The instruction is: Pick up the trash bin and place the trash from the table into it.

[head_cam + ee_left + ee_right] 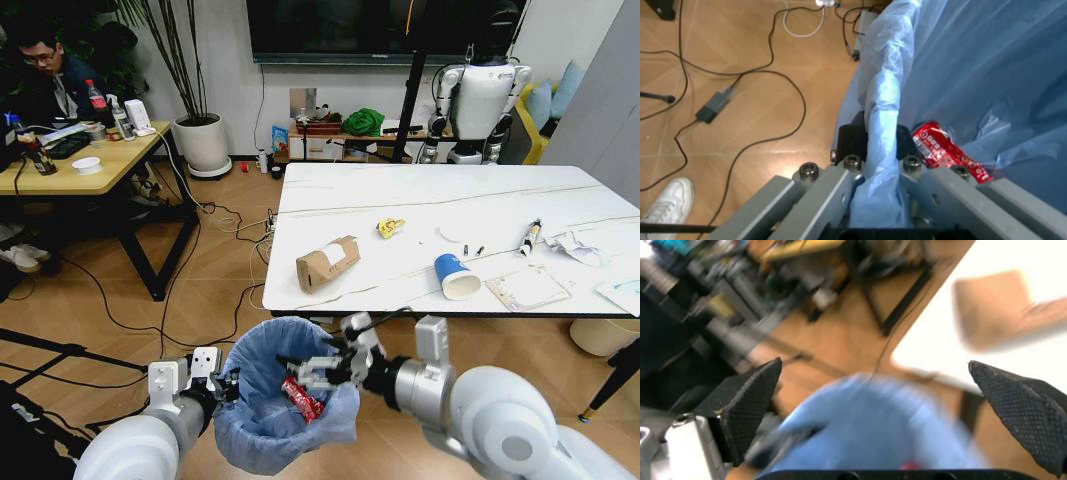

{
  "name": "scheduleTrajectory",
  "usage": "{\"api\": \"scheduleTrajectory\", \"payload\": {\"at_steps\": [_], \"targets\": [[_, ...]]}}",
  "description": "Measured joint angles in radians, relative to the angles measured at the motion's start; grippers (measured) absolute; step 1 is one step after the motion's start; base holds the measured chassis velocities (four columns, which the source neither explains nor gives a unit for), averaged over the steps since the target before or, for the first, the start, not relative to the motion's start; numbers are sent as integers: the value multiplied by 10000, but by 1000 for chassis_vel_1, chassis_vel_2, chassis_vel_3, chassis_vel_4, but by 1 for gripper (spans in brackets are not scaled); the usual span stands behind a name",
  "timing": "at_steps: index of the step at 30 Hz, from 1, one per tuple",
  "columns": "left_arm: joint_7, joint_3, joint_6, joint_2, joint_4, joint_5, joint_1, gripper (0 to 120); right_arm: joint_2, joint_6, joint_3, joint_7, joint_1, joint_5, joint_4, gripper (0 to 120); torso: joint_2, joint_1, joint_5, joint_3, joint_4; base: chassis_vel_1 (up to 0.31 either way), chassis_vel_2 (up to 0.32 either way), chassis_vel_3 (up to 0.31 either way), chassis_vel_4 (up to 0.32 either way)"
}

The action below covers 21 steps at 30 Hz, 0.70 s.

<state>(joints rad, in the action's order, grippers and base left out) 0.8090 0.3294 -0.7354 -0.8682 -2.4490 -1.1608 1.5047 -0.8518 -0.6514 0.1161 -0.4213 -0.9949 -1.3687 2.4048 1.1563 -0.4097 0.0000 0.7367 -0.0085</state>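
The left gripper (881, 150) clamps the rim of the trash bin (262, 425), a crushed red can (301, 398) inside; the right gripper (318, 372) hangs above it, fingers spread wide.

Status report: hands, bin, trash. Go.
Left hand shut on bin rim. Right hand open, empty, over bin. Red can in bin; carton, cup, wrapper on table. Nothing in the way.

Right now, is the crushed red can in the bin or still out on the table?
In. The crushed red can lies inside the trash bin, against the blue bag lining; the left wrist view shows it there too.
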Motion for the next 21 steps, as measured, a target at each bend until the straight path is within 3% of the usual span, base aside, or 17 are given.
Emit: {"api": "scheduleTrajectory", "payload": {"at_steps": [7,12,17,19,21], "targets": [[-241,121,0,34,-145,302,172,0,-399,257,243,-288,1460,557,-1506,100,0,-1,0,1,-1,0,0,0,0],[-278,247,0,11,-180,385,269,0,-851,255,-756,-1822,2613,519,-2471,100,-1,-1,-1,1,-1,0,0,0,0],[-336,248,0,-67,-181,490,311,0,-1986,346,-2324,-3736,4018,209,-3806,100,-1,-2,-3,1,0,0,0,0,0],[-340,252,0,-67,-181,496,317,0,-2138,347,-2472,-3970,4140,118,-3941,100,-1,-2,-3,2,0,0,0,0,0],[-348,321,0,-71,-183,510,341,0,-3105,417,-3179,-5064,4770,-277,-4718,100,-1,-2,-4,2,2,0,0,0,0]]}}
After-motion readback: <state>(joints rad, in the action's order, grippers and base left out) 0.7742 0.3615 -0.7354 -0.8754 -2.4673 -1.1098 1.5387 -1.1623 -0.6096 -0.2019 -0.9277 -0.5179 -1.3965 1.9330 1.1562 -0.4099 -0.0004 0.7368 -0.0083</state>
